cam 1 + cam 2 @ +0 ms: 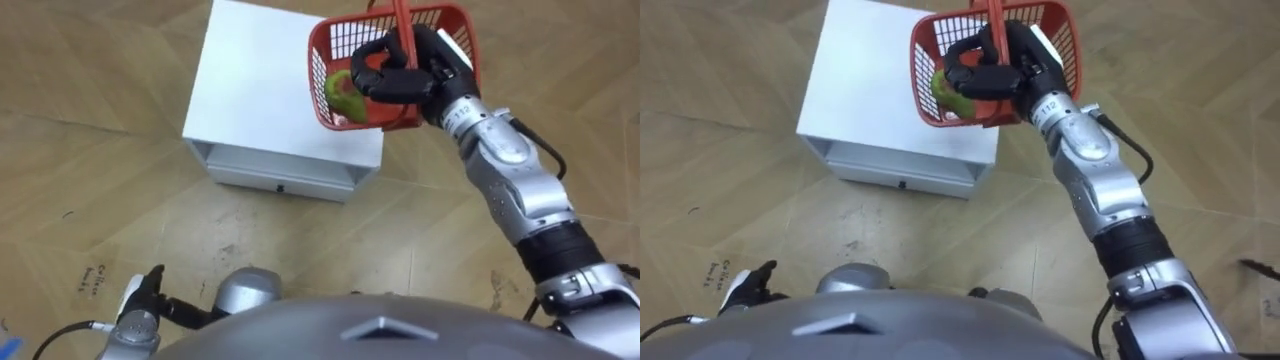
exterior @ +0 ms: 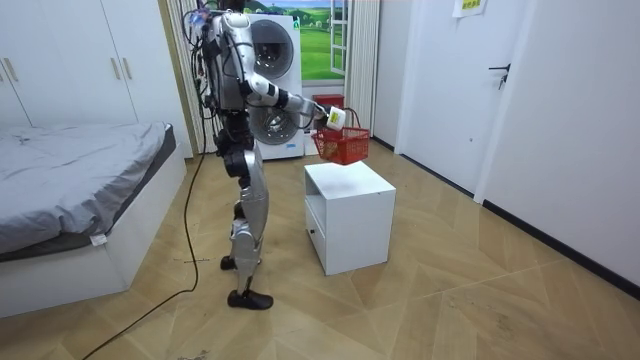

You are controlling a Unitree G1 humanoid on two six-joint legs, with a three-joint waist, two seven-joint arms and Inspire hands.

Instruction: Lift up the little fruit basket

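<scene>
My right hand [image 1: 400, 70] is shut on the upright handle [image 1: 403, 25] of the red mesh fruit basket [image 1: 318, 60]. The basket hangs in the air over the right back part of the white cabinet's top [image 1: 250, 90]. A green fruit with a reddish patch [image 1: 343, 92] lies inside the basket. In the room view I stand upright beside the cabinet [image 2: 350, 215], right arm stretched out, with the basket [image 2: 342, 148] clear above it. My left hand [image 1: 140, 300] hangs low at the lower left, away from the basket.
The cabinet has a drawer [image 1: 275, 180] on the side that faces me. Wooden floor lies all round it. A bed [image 2: 70, 170] stands at the room view's left, a washing machine [image 2: 275, 60] behind me, and a white door [image 2: 450, 90] at the room view's right.
</scene>
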